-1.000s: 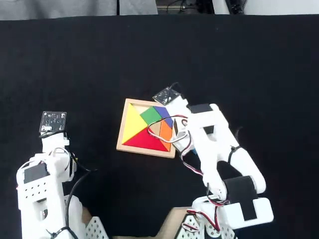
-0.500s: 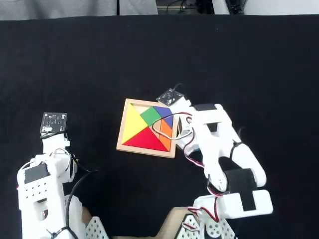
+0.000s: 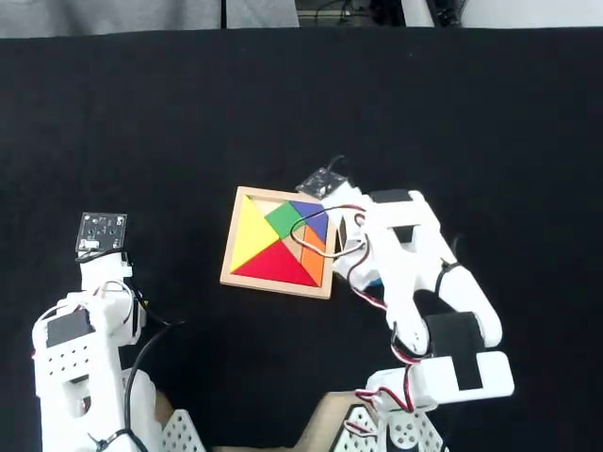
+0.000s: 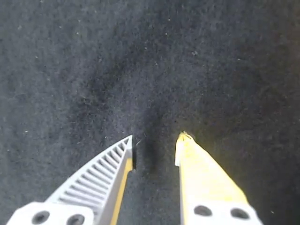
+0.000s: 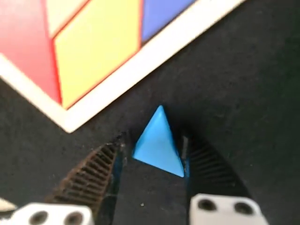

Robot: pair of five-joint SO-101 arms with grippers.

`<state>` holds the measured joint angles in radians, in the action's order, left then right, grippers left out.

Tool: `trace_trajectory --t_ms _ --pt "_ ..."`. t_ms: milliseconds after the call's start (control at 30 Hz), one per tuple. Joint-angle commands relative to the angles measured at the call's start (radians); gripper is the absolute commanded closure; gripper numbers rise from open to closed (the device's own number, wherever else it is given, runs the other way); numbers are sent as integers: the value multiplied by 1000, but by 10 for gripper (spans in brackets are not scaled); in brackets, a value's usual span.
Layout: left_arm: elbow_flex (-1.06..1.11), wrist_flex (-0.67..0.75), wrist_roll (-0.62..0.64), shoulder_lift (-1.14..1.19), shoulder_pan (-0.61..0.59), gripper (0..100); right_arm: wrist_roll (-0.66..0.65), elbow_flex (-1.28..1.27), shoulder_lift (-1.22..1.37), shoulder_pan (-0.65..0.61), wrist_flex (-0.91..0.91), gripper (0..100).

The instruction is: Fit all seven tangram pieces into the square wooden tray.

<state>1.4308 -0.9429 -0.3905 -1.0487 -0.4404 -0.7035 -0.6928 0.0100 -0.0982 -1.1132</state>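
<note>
1. Black cloth [image 3: 141, 113] covers the whole table, with the square wooden tray [image 3: 273, 286] at its middle, most of its coloured pieces already seated.
2. One blue triangle [image 5: 157, 145] lies flat on the cloth, just outside the tray's rim on my right arm's side.
3. My right gripper [image 5: 153, 139] is down over it, fingers apart with one on each side, close against its edges but not clearly pressing.
4. Its apex points away from my wrist at the rim, so its length runs along the gap between my fingers. I judge that closing would pinch it across its width.
5. My left gripper [image 4: 155, 139] hangs over bare cloth, well away from the tray, fingers slightly apart and holding nothing. The right arm is plainly nearer.
</note>
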Motion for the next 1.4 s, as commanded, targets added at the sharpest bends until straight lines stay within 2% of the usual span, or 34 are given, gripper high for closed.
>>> trace_trajectory --t_ms 0,167,367,467,700,933,1067,1200,1367 --pt "-5 15 6 -9 -12 841 -87 15 -2 25 -38 816" --pt "-5 15 6 -9 -10 841 -163 13 -1 28 -44 749" --pt "-5 15 6 -9 -10 841 -284 -21 7 44 -21 744" --pt "-5 15 6 -9 -8 841 -287 -54 7 72 46 751" --pt "-5 15 6 -9 -10 841 -304 -58 7 80 58 865" --pt "-5 15 6 -9 -10 841 -299 -13 -24 84 48 868" --pt "-5 15 6 -9 -10 841 -299 91 -110 78 -57 868" --pt "-5 15 6 -9 -7 841 -299 245 -168 15 -178 868" --pt "-5 15 6 -9 -5 841 -296 380 -166 -123 -256 868"
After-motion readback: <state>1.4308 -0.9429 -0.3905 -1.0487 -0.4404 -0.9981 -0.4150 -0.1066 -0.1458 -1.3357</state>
